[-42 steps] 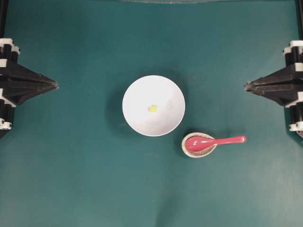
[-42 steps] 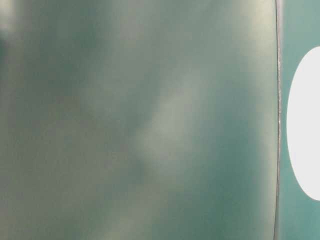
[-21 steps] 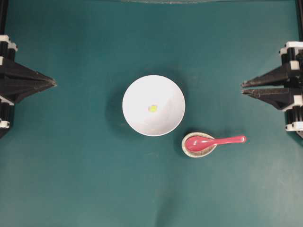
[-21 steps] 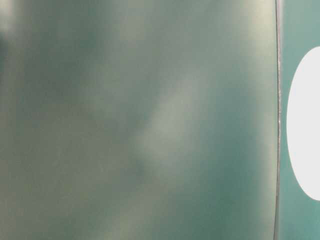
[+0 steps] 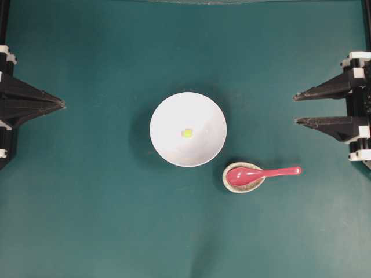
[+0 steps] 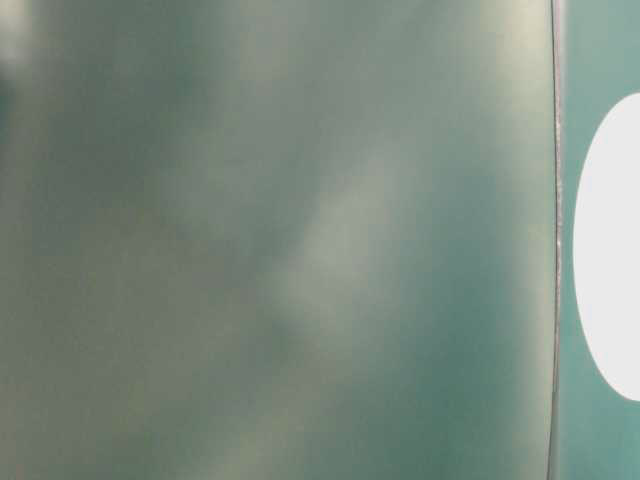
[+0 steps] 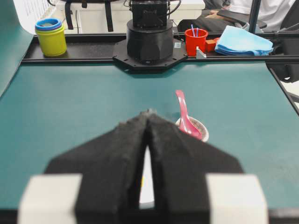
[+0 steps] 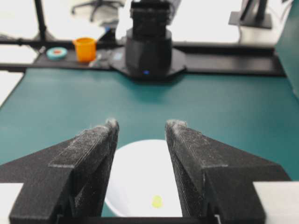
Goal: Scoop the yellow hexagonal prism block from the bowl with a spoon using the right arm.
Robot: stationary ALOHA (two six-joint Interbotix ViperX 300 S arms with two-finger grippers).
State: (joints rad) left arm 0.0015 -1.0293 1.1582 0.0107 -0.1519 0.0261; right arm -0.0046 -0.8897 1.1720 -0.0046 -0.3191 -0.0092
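The white bowl [image 5: 168,113] sits mid-table with the tiny yellow hexagonal block [image 5: 187,133] inside it. The pink-red spoon [image 5: 261,173] lies with its scoop in a speckled beige rest [image 5: 229,184] just right of the bowl, handle pointing right. My right gripper [image 5: 295,109] is open and empty at the right edge, well apart from the spoon. My left gripper [image 5: 62,105] is shut and empty at the left edge. The right wrist view shows the open gripper [image 8: 141,123] framing the bowl [image 8: 140,163] and block [image 8: 157,201]. The left wrist view shows the shut gripper [image 7: 149,112] and the spoon [image 7: 184,116].
The table-level view is blurred, with only a white oval [image 6: 610,250] at its right edge. Beyond the table's far edges stand a yellow cup [image 7: 51,37], a red cup [image 7: 195,42], a blue cloth [image 7: 245,41] and an orange cup [image 8: 84,49].
My right gripper's jaws have spread from shut to open. My left gripper has drawn back slightly to the left. Bowl, block and spoon have not moved.
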